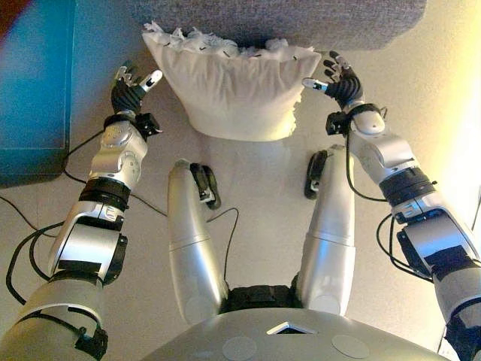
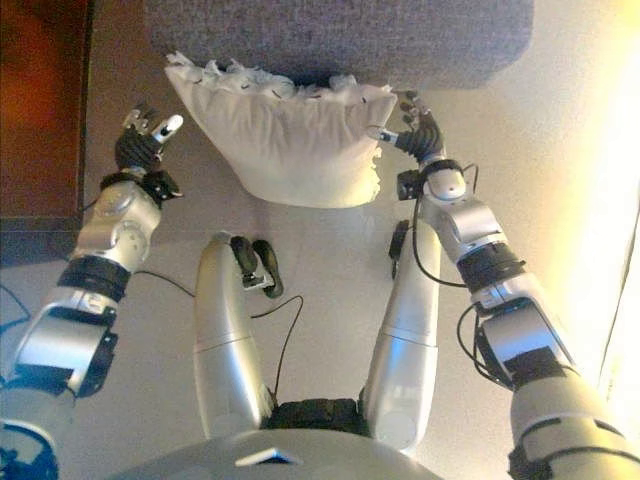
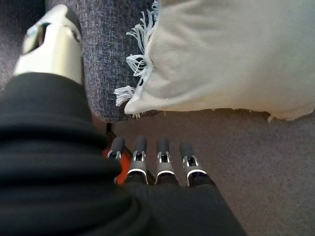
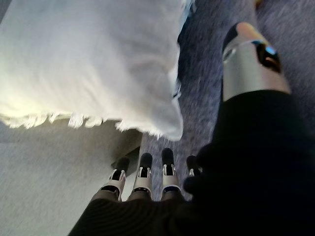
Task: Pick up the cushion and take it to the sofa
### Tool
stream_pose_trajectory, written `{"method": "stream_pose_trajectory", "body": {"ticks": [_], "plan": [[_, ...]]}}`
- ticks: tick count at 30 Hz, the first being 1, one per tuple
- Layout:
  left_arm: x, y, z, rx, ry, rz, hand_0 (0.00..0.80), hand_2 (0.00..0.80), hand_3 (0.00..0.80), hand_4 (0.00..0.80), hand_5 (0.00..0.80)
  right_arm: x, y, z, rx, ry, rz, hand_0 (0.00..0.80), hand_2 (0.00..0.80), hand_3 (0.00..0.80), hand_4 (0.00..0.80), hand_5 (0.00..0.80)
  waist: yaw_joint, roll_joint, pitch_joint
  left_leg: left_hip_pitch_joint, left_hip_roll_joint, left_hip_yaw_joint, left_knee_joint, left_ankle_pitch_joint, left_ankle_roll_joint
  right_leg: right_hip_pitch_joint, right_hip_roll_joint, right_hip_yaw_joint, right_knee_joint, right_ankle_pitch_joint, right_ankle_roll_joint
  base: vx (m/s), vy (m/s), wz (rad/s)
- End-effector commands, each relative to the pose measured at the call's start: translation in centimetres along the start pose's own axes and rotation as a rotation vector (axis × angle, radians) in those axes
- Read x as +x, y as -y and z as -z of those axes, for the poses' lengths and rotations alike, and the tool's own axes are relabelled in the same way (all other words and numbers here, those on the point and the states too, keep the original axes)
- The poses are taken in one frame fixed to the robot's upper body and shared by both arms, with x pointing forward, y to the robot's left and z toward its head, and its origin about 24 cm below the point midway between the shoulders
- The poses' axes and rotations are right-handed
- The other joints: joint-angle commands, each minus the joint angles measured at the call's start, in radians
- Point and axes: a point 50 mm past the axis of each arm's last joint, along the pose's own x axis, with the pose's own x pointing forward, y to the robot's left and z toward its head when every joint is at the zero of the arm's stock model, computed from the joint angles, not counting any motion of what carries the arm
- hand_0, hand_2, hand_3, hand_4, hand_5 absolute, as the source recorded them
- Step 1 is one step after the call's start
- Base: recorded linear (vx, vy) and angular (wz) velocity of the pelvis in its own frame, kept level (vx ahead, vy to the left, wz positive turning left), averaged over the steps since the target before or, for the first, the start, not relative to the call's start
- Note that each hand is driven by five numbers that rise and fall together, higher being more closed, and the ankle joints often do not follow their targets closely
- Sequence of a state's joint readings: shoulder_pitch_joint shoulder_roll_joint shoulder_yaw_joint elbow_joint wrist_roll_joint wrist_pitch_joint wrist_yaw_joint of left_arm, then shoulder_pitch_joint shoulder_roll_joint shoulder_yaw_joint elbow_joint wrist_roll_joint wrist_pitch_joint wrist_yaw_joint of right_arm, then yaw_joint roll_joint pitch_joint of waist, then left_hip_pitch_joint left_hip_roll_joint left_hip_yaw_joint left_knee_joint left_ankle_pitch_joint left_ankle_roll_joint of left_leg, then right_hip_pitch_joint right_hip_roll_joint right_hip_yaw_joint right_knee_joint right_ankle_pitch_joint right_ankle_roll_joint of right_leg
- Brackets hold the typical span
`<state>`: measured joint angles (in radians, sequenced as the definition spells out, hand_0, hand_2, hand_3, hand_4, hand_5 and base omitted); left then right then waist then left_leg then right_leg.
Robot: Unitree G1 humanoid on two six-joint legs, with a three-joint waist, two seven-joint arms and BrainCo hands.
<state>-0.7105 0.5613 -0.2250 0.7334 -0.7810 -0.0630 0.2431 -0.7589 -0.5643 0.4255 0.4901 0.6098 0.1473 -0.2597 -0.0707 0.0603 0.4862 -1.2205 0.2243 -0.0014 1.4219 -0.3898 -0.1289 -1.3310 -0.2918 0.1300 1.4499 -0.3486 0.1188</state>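
Note:
A white cushion (image 1: 233, 90) with fringed edges stands on the floor and leans against the front of the grey sofa (image 1: 301, 19). My left hand (image 1: 131, 86) is open to the left of the cushion, a short gap away from it. My right hand (image 1: 342, 83) is open at the cushion's right corner, close to it but holding nothing. In the left wrist view the straight fingers (image 3: 162, 152) point at the floor below the cushion (image 3: 231, 54). In the right wrist view the fingers (image 4: 147, 167) point under the cushion's corner (image 4: 83, 59), towards the sofa (image 4: 202, 98).
A cabinet (image 1: 34, 83) stands at the left, close to my left arm. Pale carpet (image 1: 443, 98) runs in front of the sofa and to the right. A dark sofa leg (image 4: 123, 160) shows under the sofa.

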Motion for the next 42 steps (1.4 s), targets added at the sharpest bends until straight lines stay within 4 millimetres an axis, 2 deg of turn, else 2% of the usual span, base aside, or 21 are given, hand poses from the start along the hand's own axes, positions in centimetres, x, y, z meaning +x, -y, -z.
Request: {"method": "stream_pose_trajectory", "body": {"ticks": [1,7,12,18,23,29,35,38,42], "plan": [[0.6,-1.7,-1.3,-0.108,0.036,-0.096,0.0,0.0,0.0,0.0,0.0,-0.7,1.1,0.9,0.025,-0.007,0.041,0.0,0.0,0.0,0.0,0.0,-0.023,0.035,-0.033,-0.029,0.017,0.046,-0.07,0.065,0.028,0.06,-0.015,0.005,-0.023,-0.011,-0.066,-0.002,0.043,0.02],[1.1,-1.7,-2.0,-0.174,0.026,-0.06,0.0,0.0,0.0,0.0,0.0,-0.3,2.3,1.4,0.036,-0.047,0.006,0.0,0.0,0.0,0.0,0.0,-0.028,0.037,-0.019,-0.018,0.026,0.055,-0.074,0.061,0.024,0.07,-0.022,0.005,-0.041,-0.005,-0.064,0.001,0.045,-0.01],[1.8,-1.6,-3.5,-0.193,0.042,-0.018,0.0,0.0,0.0,0.0,0.0,0.3,1.0,0.0,0.028,-0.036,-0.18,0.0,0.0,0.0,0.0,0.0,-0.029,0.042,-0.01,-0.02,0.029,0.063,-0.077,0.06,0.021,0.066,-0.031,0.012,-0.054,0.004,-0.062,-0.005,0.049,-0.01],[1.8,0.1,-4.5,-0.314,0.113,0.127,0.0,0.0,0.0,0.0,0.0,1.0,-0.3,-1.2,0.021,-0.049,-0.316,0.0,0.0,0.0,0.0,0.0,-0.009,0.055,0.0,-0.01,0.023,0.075,-0.09,0.055,0.021,0.079,-0.05,0.007,-0.082,0.008,-0.064,-0.004,0.017,0.01],[0.6,2.5,-3.0,-0.316,0.13,0.269,0.0,0.0,0.0,0.0,0.0,1.3,-0.5,-1.6,0.006,-0.064,-0.344,0.0,0.0,0.0,0.0,0.0,0.031,0.063,0.008,-0.003,0.009,0.072,-0.097,0.048,0.024,0.095,-0.069,-0.008,-0.081,-0.001,-0.066,-0.015,-0.02,0.13],[-0.7,3.6,-2.2,-0.421,0.182,0.363,0.0,0.0,0.0,0.0,0.0,1.6,0.4,-1.4,0.041,-0.091,-0.286,0.0,0.0,0.0,0.0,0.0,0.073,0.063,0.015,-0.001,-0.006,0.06,-0.098,0.038,0.023,0.109,-0.094,-0.033,-0.075,-0.016,-0.065,-0.009,-0.058,0.19],[-3.2,4.1,-0.1,-0.545,0.223,0.435,0.0,0.0,0.0,0.0,0.0,1.9,2.0,-0.7,0.113,-0.102,-0.166,0.0,0.0,0.0,0.0,0.0,0.119,0.076,0.026,0.0,-0.028,0.052,-0.095,0.02,0.024,0.111,-0.12,-0.055,-0.06,-0.033,-0.065,-0.019,-0.053,0.22],[-5.2,4.3,1.2,-0.61,0.231,0.463,0.0,0.0,0.0,0.0,0.0,1.7,2.7,-0.7,0.148,-0.06,-0.119,0.0,0.0,0.0,0.0,0.0,0.146,0.082,0.033,-0.005,-0.047,0.046,-0.096,0.01,0.027,0.106,-0.132,-0.065,-0.053,-0.043,-0.067,-0.041,-0.089,0.25],[-7.0,3.5,2.5,-0.621,0.22,0.443,0.0,0.0,0.0,0.0,0.0,1.1,2.9,-0.7,0.169,-0.015,-0.085,0.0,0.0,0.0,0.0,0.0,0.171,0.078,0.033,-0.015,-0.064,0.035,-0.104,0.008,0.029,0.102,-0.14,-0.084,-0.056,-0.046,-0.069,-0.034,-0.103,0.24]]}}
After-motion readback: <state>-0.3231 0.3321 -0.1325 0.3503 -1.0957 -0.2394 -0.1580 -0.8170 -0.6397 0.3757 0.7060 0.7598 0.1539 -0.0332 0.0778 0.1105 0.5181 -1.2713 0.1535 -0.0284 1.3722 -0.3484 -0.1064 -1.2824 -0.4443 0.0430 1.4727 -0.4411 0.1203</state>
